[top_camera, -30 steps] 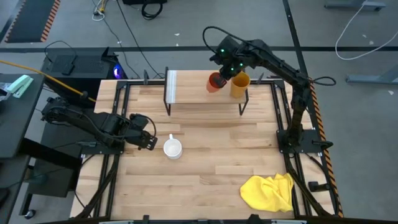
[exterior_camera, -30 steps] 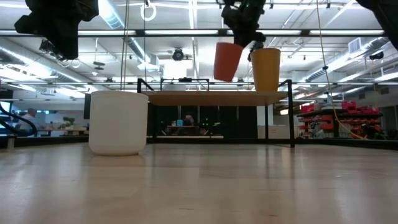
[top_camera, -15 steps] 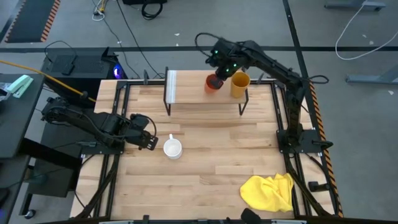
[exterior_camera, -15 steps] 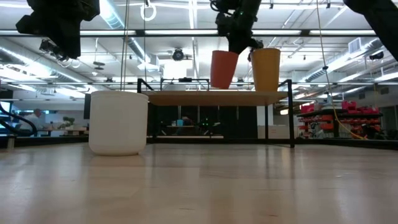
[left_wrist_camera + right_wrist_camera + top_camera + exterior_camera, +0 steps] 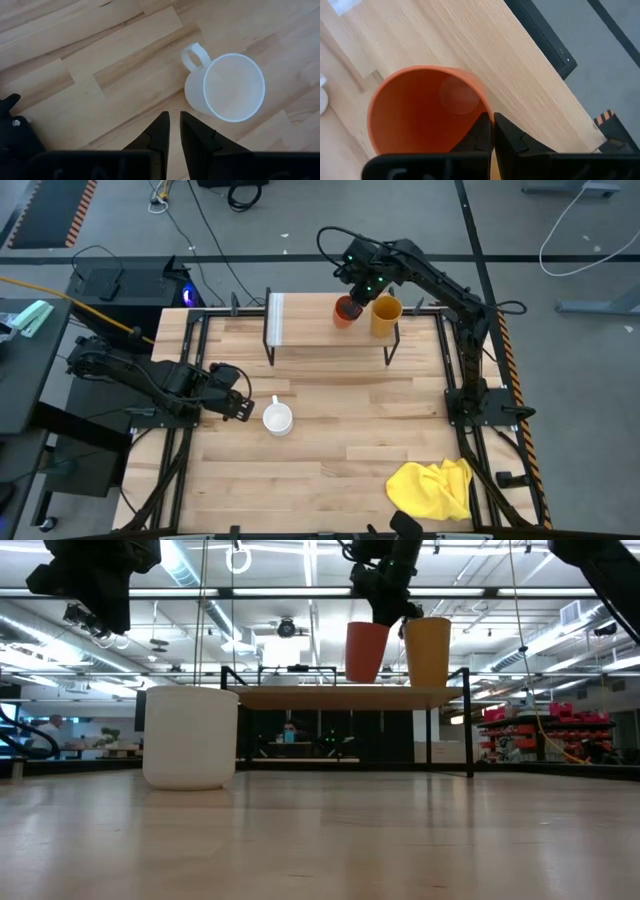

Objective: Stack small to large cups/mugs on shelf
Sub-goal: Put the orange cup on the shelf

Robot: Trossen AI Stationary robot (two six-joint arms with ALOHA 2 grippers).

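The orange-red cup [image 5: 366, 652] is upright at the top board of the shelf [image 5: 320, 330], left of the taller yellow-orange cup [image 5: 428, 652], which stands on the board by its base. My right gripper [image 5: 395, 612] is above the orange-red cup and shut on it. Whether the cup's base touches the board, I cannot tell. The white mug [image 5: 278, 419] stands on the tabletop, its handle toward the table's far-left. My left gripper [image 5: 174, 130] is slightly open and empty just left of the mug, above the table. My right gripper pinches the orange-red cup's rim [image 5: 487, 111] on the side toward the yellow-orange cup, one finger inside the cup and one outside. The fingers come from above, pointing down. The cup is upright below them, its base at the shelf board.
A crumpled yellow cloth [image 5: 432, 488] lies at the table's near right corner. The shelf has a pale strip [image 5: 277, 320] at its left end and thin black legs [image 5: 392, 348]. Bare board lies between the strip and the orange-red cup.
My right gripper has gone down toward the shelf board with the orange-red cup. The cup was tilted and higher; it now stands upright with its base at the board. In the last half second it has shifted slightly toward the yellow-orange cup.
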